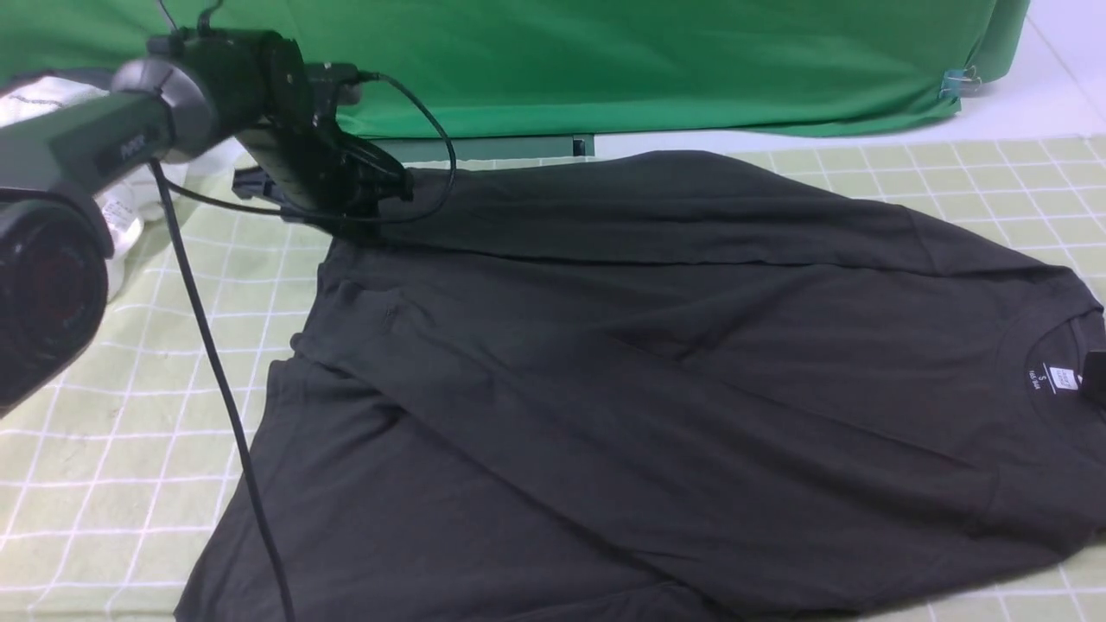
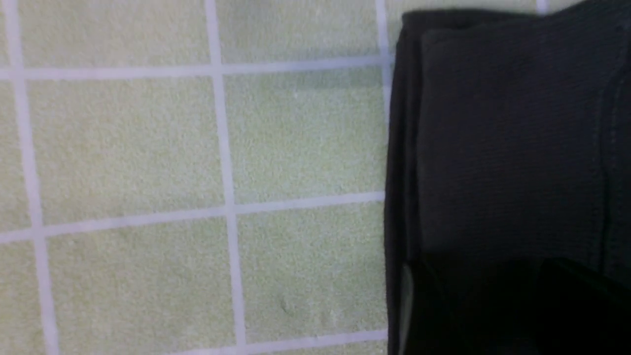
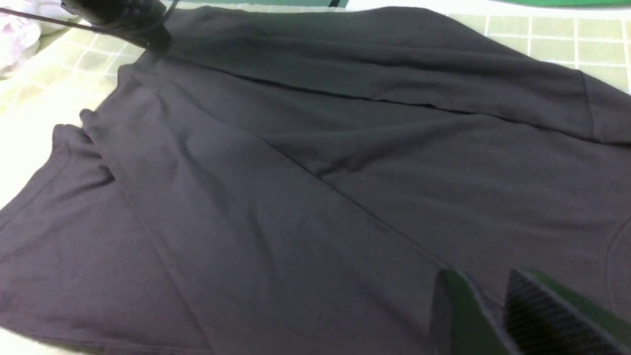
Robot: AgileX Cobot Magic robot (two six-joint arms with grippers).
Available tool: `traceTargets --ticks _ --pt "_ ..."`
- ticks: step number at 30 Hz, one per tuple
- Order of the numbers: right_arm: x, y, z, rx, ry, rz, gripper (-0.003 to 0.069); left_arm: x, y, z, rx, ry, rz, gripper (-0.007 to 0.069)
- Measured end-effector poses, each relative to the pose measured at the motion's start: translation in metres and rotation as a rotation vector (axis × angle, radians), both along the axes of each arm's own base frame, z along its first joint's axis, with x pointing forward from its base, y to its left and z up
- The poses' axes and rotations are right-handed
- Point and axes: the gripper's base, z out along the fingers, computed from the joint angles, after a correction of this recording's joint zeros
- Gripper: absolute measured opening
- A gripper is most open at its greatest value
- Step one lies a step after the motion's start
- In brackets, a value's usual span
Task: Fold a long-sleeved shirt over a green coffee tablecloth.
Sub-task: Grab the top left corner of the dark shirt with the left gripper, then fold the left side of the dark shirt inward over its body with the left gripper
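STATE: shirt [image 1: 657, 371] is lying flat on the tablecloth [image 1: 104, 415], sleeves folded in | left gripper [image 1: 346, 203] is sitting at its far hem corner (half open) | right gripper [image 3: 482, 281] is hovering near the collar, slightly parted, empty | METHOD: be pinching every layer, lifting low.

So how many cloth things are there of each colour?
Black: 1, the long-sleeved shirt
Pale green with white squares: 1, the tablecloth
Bright green: 1, the backdrop
White: 1, the white cloth at the far left
Total: 4
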Motion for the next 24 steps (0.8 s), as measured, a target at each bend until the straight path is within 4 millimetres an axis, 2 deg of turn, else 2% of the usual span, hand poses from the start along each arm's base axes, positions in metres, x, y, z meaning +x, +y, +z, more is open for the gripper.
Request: traceTargets --ticks 4,9,11,15,18,19,20,24 --pt "0.000 0.000 0.000 0.000 0.000 0.000 0.0145 0.000 0.000 0.000 0.000 0.001 0.000 0.0276" --pt "0.000 0.000 0.000 0.000 0.000 0.000 0.0146 0.000 0.000 -0.001 -0.002 0.004 0.001 0.0075" --pt "0.000 0.000 0.000 0.000 0.000 0.000 0.0146 -0.001 0.000 0.000 -0.006 0.007 0.002 0.0040" --pt "0.000 0.000 0.000 0.000 0.000 0.000 0.0146 -0.003 -0.001 0.007 -0.014 0.010 0.004 0.0031" --pt "0.000 0.000 0.000 0.000 0.000 0.000 0.0146 -0.005 -0.001 0.020 -0.016 0.000 0.004 0.0031" --pt "0.000 0.000 0.000 0.001 -0.002 0.000 0.0146 -0.009 -0.001 0.034 -0.023 -0.016 0.003 0.0031" --pt "0.000 0.000 0.000 0.002 -0.004 -0.001 0.0146 -0.010 -0.002 0.040 -0.029 -0.022 0.001 0.0031" --pt "0.001 0.000 0.002 0.009 -0.027 -0.004 0.0146 -0.019 -0.004 0.054 -0.055 0.025 -0.020 0.0031"
